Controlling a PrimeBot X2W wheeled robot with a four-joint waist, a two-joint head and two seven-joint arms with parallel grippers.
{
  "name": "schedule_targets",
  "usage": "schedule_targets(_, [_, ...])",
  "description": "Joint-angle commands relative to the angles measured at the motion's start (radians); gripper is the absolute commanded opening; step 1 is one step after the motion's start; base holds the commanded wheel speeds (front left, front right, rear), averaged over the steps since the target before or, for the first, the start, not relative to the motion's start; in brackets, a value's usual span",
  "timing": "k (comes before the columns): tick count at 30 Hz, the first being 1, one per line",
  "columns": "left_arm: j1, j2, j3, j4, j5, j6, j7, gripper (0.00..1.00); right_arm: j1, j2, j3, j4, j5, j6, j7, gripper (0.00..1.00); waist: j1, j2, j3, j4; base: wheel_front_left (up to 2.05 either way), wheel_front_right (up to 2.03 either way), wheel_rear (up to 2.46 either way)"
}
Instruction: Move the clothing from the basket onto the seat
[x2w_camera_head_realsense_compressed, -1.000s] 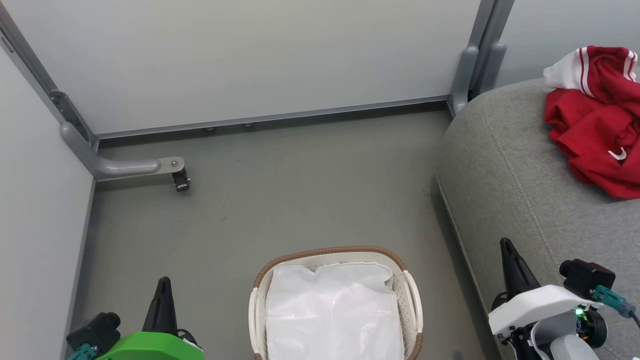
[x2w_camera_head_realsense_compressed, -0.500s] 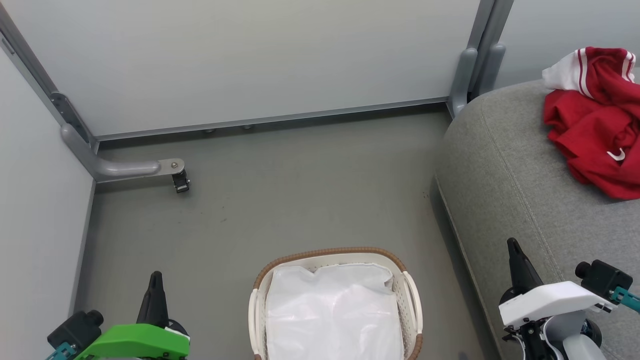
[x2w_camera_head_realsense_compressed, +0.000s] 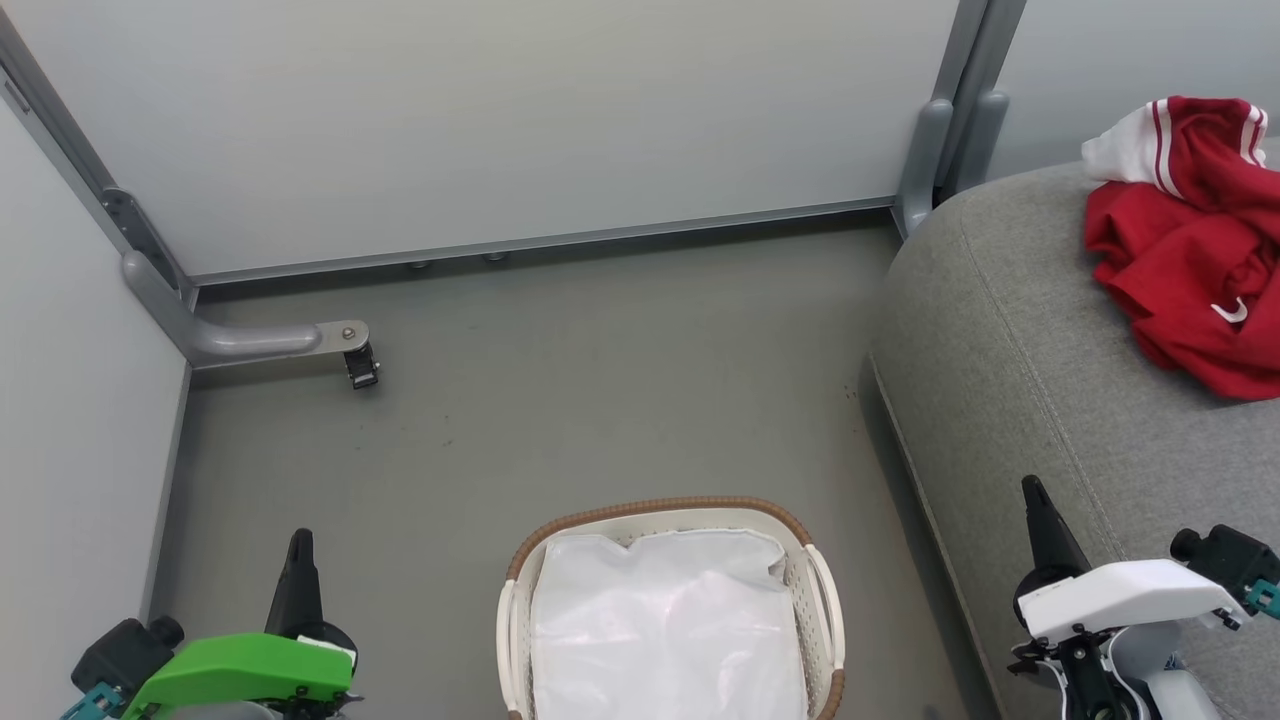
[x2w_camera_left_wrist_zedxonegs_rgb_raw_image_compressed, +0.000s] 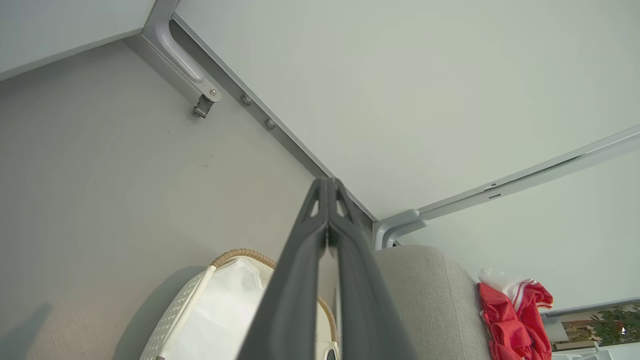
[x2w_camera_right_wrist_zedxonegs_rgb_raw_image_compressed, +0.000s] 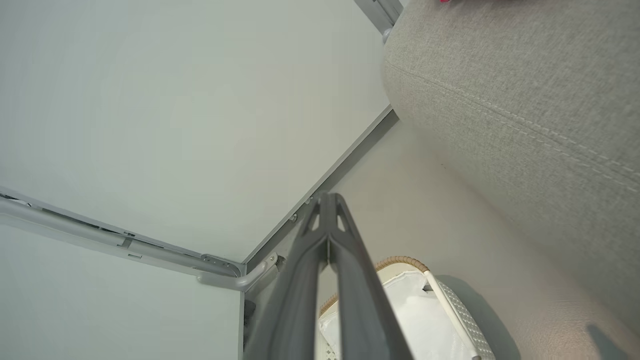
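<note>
The red clothing (x2w_camera_head_realsense_compressed: 1190, 250) with white striped trim lies crumpled on the grey seat (x2w_camera_head_realsense_compressed: 1020, 340) at the right, also seen in the left wrist view as clothing (x2w_camera_left_wrist_zedxonegs_rgb_raw_image_compressed: 515, 320) on the seat (x2w_camera_left_wrist_zedxonegs_rgb_raw_image_compressed: 425, 295). The white basket (x2w_camera_head_realsense_compressed: 825, 590) with its brown rim stands on the floor at bottom centre, holding just its white liner. My left gripper (x2w_camera_head_realsense_compressed: 298, 545) is shut and empty at the lower left, left of the basket. My right gripper (x2w_camera_head_realsense_compressed: 1033, 492) is shut and empty at the lower right, over the seat's front edge. Both wrist views show the fingers (x2w_camera_left_wrist_zedxonegs_rgb_raw_image_compressed: 327, 220) (x2w_camera_right_wrist_zedxonegs_rgb_raw_image_compressed: 327, 225) pressed together.
Pale partition walls (x2w_camera_head_realsense_compressed: 500, 120) with grey frames enclose the floor. A grey partition foot with a caster (x2w_camera_head_realsense_compressed: 360, 365) juts out at the left. Another grey post (x2w_camera_head_realsense_compressed: 935, 160) stands by the seat's corner. Open grey floor lies beyond the basket.
Both grippers have moved a little, the left one up and to the left, the right one to the right. The clothing and basket lie as before.
</note>
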Motion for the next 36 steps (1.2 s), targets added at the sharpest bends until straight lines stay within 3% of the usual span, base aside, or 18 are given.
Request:
schedule_targets(1, [-0.03,0.004,0.007,-0.015,-0.03,-0.003,0.008,0.0,-0.017,-0.007,-0.006,-0.016,0.032,-0.001,0.007,0.0,0.0,0.0,0.0,0.0,0.0,0.0,0.0])
schedule_targets(36, [-0.06,0.005,0.055,-0.036,-0.35,-0.012,0.101,0.0,-0.02,-0.009,-0.041,-0.033,0.387,-0.001,0.099,0.0,0.0,0.0,-0.012,-0.003,0.0,0.0,0.0])
